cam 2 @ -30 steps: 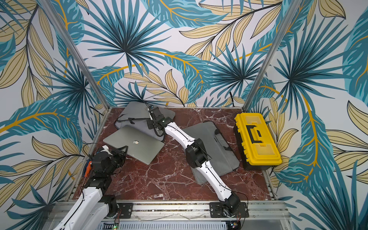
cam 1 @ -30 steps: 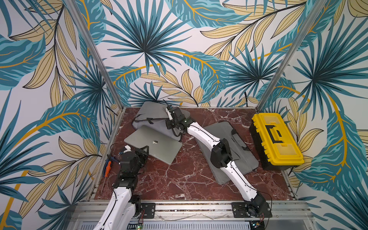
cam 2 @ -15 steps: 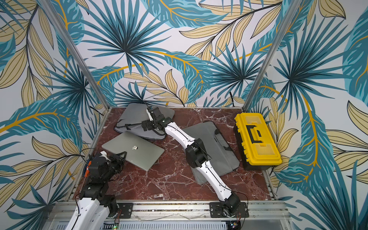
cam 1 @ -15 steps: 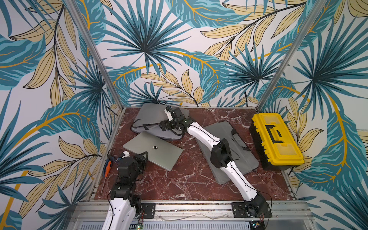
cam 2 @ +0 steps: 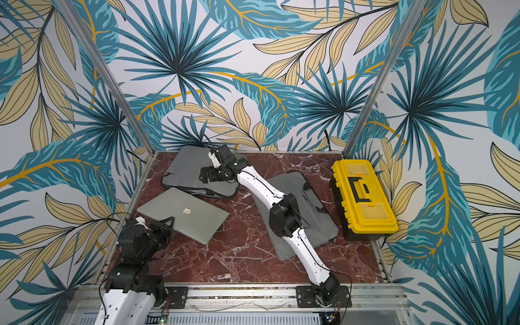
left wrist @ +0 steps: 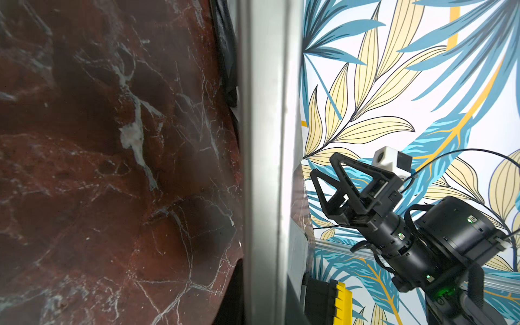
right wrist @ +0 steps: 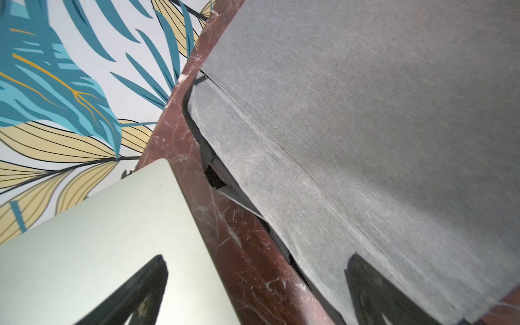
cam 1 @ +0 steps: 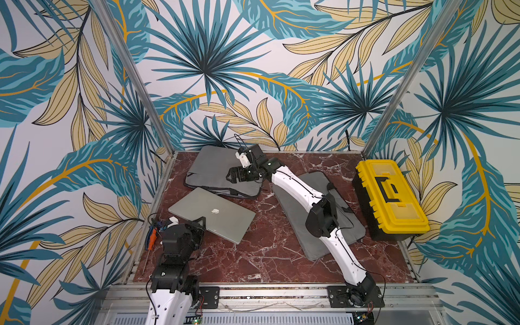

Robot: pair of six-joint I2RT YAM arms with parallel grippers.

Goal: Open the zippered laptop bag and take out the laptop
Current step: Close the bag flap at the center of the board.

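Nearest the front, at the left of the desk (cam 1: 253, 261), the left hand (cam 1: 200, 224) is pinched down to a narrow gap at the near long edge of the laptop (cam 1: 225, 222). One finger frame lies over the lid in both top views. A silver edge (left wrist: 264, 168) runs straight through the left wrist view, so I judge the hand is clamped on the laptop. The fingertips themselves are hidden. Dark desk shows to one side of that edge, so the held side may be raised a little. I cannot be sure.

The laptop lies closed, logo up, on the near-left part of the desk. It is wholly out of the bag (cam 1: 211, 168), with a strip of bare desk between them. Its long axis runs diagonally, from the desk's left edge toward the middle front, and its far long edge faces the bag's mouth. Which edge is the hinge I cannot tell.

The removal looks done in substance, and the step in hand is the put-down. The next move calls for settling the held edge flat, opening the left hand and backing off without dragging the lid.

Farther back, the grey bag lies flat in the far-left corner, its zipper mouth (right wrist: 216, 180) gaping along the near side. Over its near right part hangs the right hand (cam 1: 235, 176), spread wide and empty. Its fingers (right wrist: 140, 289) straddle the gap, one above the lid, one above the fabric.
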